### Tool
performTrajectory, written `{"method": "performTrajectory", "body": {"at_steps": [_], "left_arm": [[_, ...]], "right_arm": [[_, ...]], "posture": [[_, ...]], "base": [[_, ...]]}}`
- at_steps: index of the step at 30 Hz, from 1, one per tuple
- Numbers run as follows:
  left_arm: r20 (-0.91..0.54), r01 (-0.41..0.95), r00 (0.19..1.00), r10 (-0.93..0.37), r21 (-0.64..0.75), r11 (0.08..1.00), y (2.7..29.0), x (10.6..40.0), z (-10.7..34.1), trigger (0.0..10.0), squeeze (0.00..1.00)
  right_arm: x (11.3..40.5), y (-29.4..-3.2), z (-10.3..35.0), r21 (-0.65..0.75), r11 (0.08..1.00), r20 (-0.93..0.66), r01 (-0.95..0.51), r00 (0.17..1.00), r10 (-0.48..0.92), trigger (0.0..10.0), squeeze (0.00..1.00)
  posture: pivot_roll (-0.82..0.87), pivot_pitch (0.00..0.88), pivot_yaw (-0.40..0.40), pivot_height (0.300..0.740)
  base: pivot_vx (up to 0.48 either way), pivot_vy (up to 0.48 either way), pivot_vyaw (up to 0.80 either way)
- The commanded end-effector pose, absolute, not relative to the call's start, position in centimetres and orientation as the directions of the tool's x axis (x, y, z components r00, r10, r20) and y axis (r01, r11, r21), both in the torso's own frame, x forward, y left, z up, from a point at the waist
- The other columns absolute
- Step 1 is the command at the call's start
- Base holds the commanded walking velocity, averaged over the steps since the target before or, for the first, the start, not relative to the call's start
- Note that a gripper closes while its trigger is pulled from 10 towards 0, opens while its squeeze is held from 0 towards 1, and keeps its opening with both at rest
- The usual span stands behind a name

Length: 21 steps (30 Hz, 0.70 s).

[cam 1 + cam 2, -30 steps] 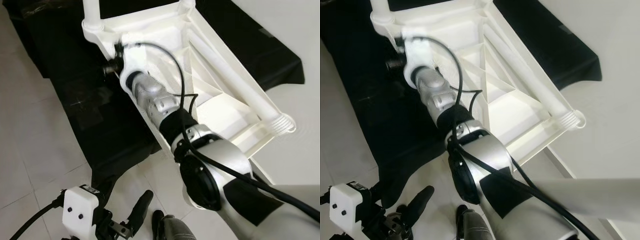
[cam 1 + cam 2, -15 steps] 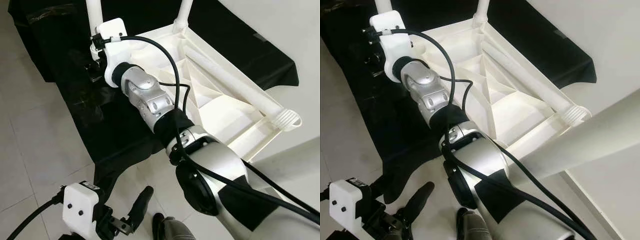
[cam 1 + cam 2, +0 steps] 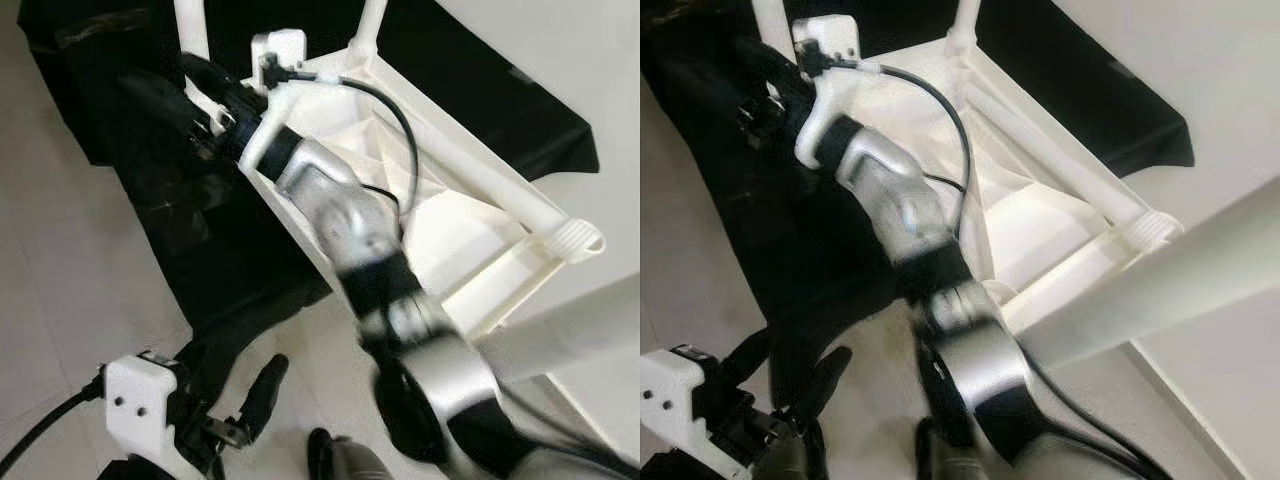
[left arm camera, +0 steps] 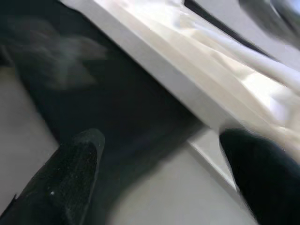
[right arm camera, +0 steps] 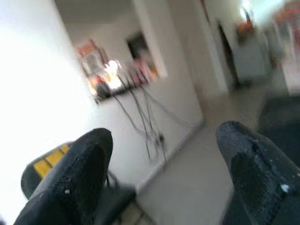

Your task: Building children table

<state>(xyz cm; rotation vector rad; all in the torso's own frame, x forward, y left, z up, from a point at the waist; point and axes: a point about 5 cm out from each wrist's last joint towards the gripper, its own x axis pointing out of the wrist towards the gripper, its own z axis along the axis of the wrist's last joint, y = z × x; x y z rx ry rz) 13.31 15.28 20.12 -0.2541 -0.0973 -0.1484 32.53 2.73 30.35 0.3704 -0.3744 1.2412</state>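
The white children's table (image 3: 455, 215) lies upside down on a black cloth (image 3: 160, 215) over a work table. Two white legs stand upright at its far corners (image 3: 190, 28) (image 3: 368, 25). Another leg (image 3: 500, 185) lies along the frame, ribbed end (image 3: 578, 238) toward me. My right arm reaches over the table, blurred. Its gripper (image 3: 195, 88) is beside the far left leg and open, nothing between its fingers (image 5: 82, 173). My left gripper (image 3: 250, 405) hangs low near the cloth's edge, open and empty, fingers (image 4: 70, 173) apart.
A thick white tube (image 3: 575, 330) crosses the lower right close to the camera, blurred. Pale floor tiles (image 3: 60, 260) lie left of the cloth. A white wall (image 3: 590, 60) stands at the right. The right wrist view looks into a room with cables (image 5: 140, 117) along a wall.
My right wrist has rolled and swung so its camera block now sits over the table's far edge, fingers by the left leg. The left gripper has shifted slightly.
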Motion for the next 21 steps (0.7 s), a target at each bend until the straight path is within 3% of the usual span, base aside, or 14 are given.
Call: {"method": "performTrajectory", "body": {"at_steps": [1,3,8,11,15,17,21], "left_arm": [[0.091,0.115,0.991,-0.094,-0.260,0.959,15.7,13.2,19.9,10.0,0.00],[0.106,0.016,0.994,0.008,-0.226,0.974,17.1,13.8,20.2,10.0,0.00],[0.116,-0.047,0.991,0.069,-0.182,0.982,18.4,14.5,20.3,10.0,0.00],[0.121,-0.100,0.986,0.117,-0.142,0.985,19.5,15.0,20.4,10.0,0.00],[0.121,-0.115,0.984,0.132,-0.135,0.984,19.8,15.2,20.4,10.0,0.00],[0.114,-0.141,0.982,0.152,-0.098,0.985,20.4,15.4,20.4,10.0,0.00],[0.103,-0.151,0.983,0.155,-0.045,0.988,20.8,15.6,20.5,10.0,0.00]], "right_arm": [[30.7,4.2,29.8,0.109,0.188,0.492,-0.976,0.217,0.843,10.0,0.00],[29.3,3.5,28.2,0.159,0.154,0.466,-0.975,0.212,0.859,10.0,0.00],[28.5,2.5,26.6,0.198,0.158,0.429,-0.967,0.231,0.873,10.0,0.00],[28.3,1.0,24.7,0.249,0.218,0.370,-0.944,0.300,0.879,10.0,0.00],[28.2,0.4,24.1,0.265,0.241,0.351,-0.934,0.326,0.878,10.0,0.00],[27.9,-1.2,22.8,0.306,0.333,0.301,-0.892,0.422,0.855,10.0,0.00],[27.7,-2.2,22.0,0.329,0.393,0.266,-0.858,0.484,0.834,10.0,0.00]], "posture": [[-0.06,0.244,-0.145,0.740],[-0.07,0.231,-0.140,0.740],[-0.08,0.206,-0.124,0.740],[-0.08,0.196,-0.114,0.740],[-0.08,0.193,-0.112,0.740],[-0.07,0.186,-0.096,0.740],[-0.06,0.180,-0.088,0.740]], "base": [[0.000,0.000,0.00],[0.000,0.000,0.00],[0.000,0.000,0.00],[0.000,0.000,0.00],[0.000,0.000,0.00],[0.000,0.000,0.00],[0.000,0.062,0.00]]}}
